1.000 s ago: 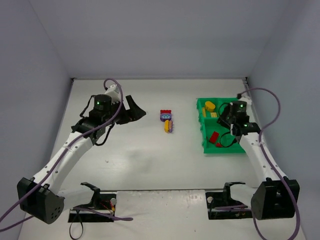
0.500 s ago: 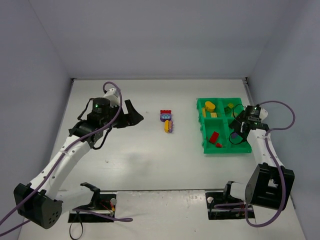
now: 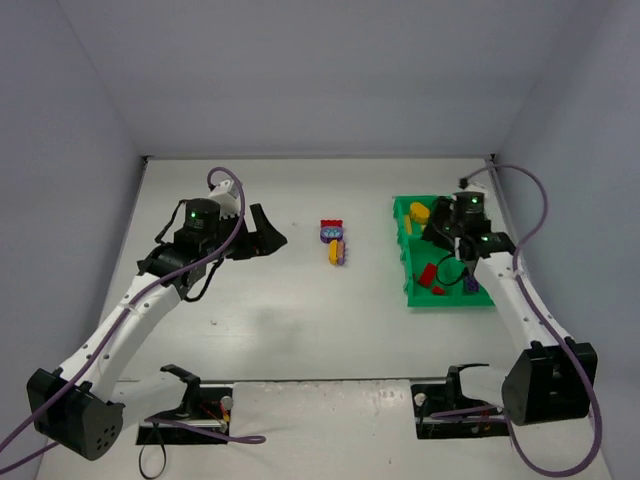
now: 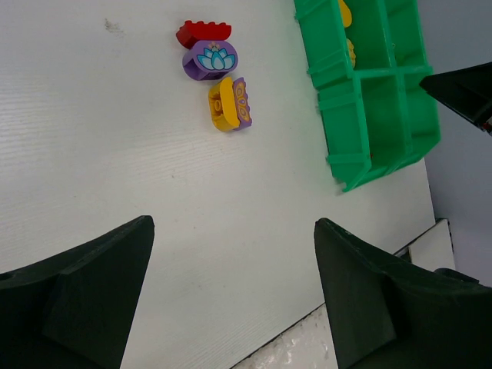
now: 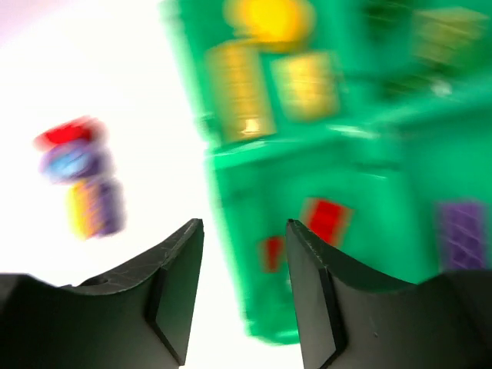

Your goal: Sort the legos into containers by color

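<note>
blurring smears the tray (image 5: 234,173) beneath the right pincer (image 5: 244,229), parted and empty like the left pincer (image 4: 232,229).

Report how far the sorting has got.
Done: yellow legos, red legos and a purple lego lie in separate compartments of the tray. In hand: nothing; left gripper and right gripper are open, empty. Left: the cluster of red, purple, yellow legos on the table.

No words, numbers or brand marks can be read on anything here. The only printed marks are a pale flower on the round purple brick (image 4: 210,58) and a small ornament on the purple piece (image 4: 241,100) near it; neither carries letters.
</note>
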`<move>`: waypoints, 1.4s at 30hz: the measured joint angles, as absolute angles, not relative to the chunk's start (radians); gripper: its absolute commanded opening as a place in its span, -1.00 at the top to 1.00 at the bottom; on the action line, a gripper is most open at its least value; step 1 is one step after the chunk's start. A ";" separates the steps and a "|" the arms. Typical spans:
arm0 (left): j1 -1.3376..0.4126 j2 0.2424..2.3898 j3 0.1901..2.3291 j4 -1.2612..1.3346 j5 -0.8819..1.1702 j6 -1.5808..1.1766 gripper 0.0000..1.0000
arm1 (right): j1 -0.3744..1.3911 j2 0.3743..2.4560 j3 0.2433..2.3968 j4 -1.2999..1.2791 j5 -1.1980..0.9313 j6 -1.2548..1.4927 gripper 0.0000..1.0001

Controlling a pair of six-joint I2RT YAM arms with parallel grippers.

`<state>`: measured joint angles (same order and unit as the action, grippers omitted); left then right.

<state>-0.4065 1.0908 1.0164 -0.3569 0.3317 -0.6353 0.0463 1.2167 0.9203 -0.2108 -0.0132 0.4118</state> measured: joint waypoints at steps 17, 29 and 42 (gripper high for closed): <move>-0.406 1.081 1.002 -0.365 0.344 -0.636 -0.58 | 0.498 1.658 1.181 -0.134 -0.027 0.445 -0.62; -0.406 1.053 0.985 -0.406 0.343 -0.636 -0.57 | 0.568 1.898 1.305 -0.120 0.005 0.537 -0.62; -0.406 1.045 0.983 -0.417 0.344 -0.636 -0.58 | 0.578 1.948 1.308 -0.115 0.004 0.546 -0.27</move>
